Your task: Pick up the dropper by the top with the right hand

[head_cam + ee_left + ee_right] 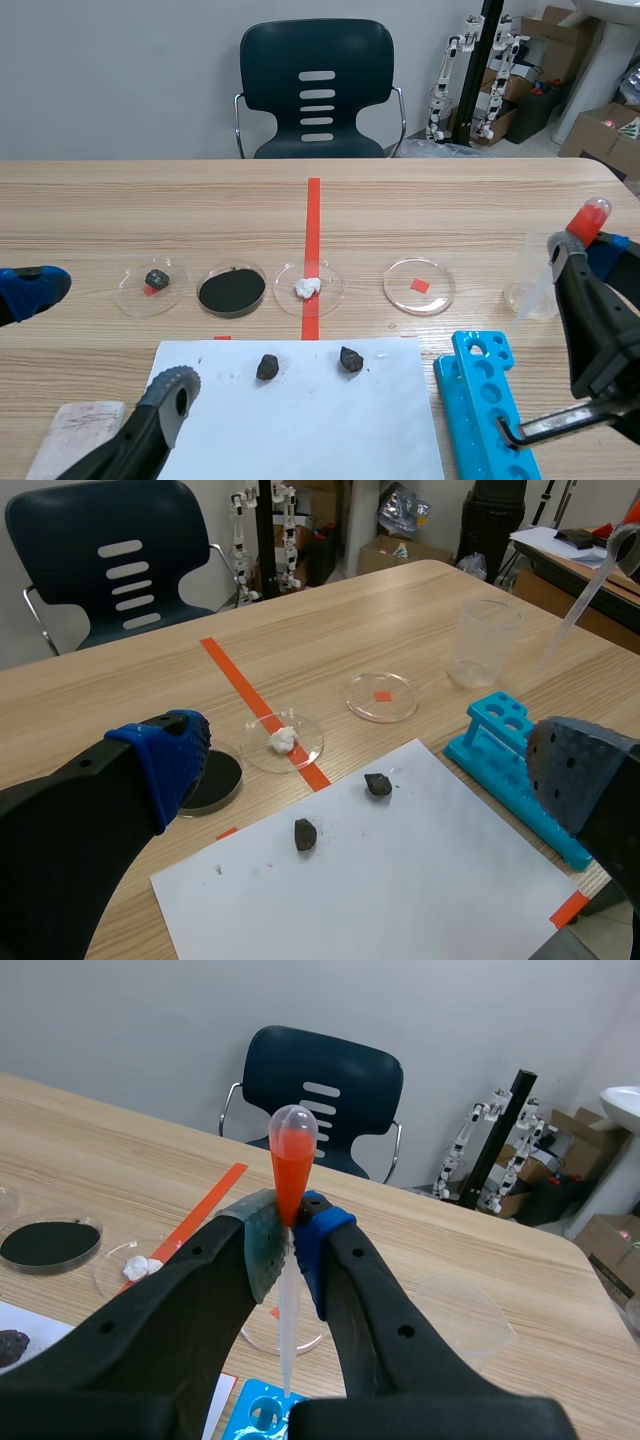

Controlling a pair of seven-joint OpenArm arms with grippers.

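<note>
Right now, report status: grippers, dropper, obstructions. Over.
Right gripper shut on dropper, pads below its red bulb, tip hanging down. Left gripper open, holding nothing. Clear cup near, not touching.

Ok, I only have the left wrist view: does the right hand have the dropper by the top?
Observer: Yes, the right hand is shut on the dropper just under its bulb.
Operator: Any liquid in it?
Observer: None visible; the bulb is mostly wrapped in orange-red tape.
Operator: What's hidden behind the left hand?
Observer: A fourth petri dish holding a dark lump, beside the dish of black powder.
</note>
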